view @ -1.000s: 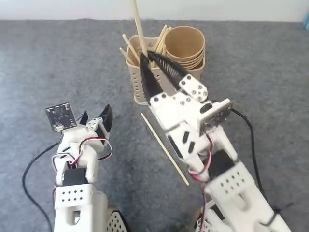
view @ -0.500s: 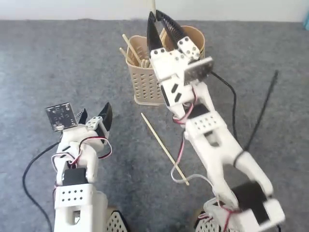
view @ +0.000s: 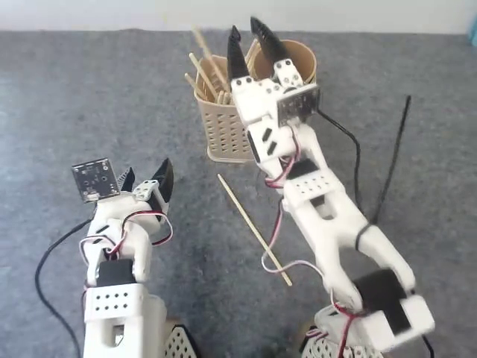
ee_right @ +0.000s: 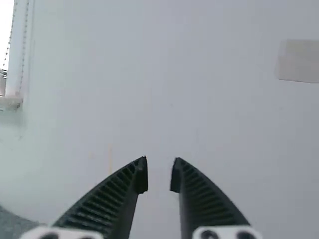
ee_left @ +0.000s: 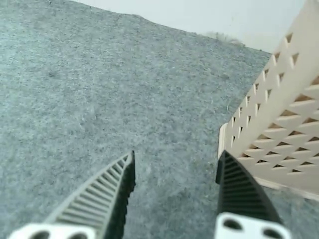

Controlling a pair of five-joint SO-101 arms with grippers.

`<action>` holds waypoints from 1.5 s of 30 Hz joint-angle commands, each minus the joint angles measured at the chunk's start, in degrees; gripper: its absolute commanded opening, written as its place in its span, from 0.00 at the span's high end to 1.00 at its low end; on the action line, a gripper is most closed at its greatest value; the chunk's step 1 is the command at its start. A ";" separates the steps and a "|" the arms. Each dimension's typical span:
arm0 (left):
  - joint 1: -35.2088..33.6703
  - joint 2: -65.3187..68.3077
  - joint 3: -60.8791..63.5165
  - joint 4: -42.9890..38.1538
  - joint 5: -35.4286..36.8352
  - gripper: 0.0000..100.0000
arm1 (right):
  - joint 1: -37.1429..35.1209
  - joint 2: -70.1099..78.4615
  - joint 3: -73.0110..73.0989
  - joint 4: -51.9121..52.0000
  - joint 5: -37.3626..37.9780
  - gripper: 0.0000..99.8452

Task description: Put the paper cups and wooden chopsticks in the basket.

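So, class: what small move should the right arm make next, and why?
Probably lower the right pincer toward the chopstick lying on the mat. The pincer hangs open and empty above the basket, and that chopstick is outside it.

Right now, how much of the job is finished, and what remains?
Done: the stack of brown paper cups and several thin wooden chopsticks stand in the beige slotted plastic basket. In hand: nothing; the right arm's jaws are open and empty above the basket, the left arm's jaws open over the grey carpet. Remaining: one wooden chopstick lies on the carpet between the arms.
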 commanded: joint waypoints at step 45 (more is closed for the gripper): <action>21.89 69.98 -47.78 17.41 8.79 0.82 | 5.32 -69.05 42.11 88.57 -21.45 0.99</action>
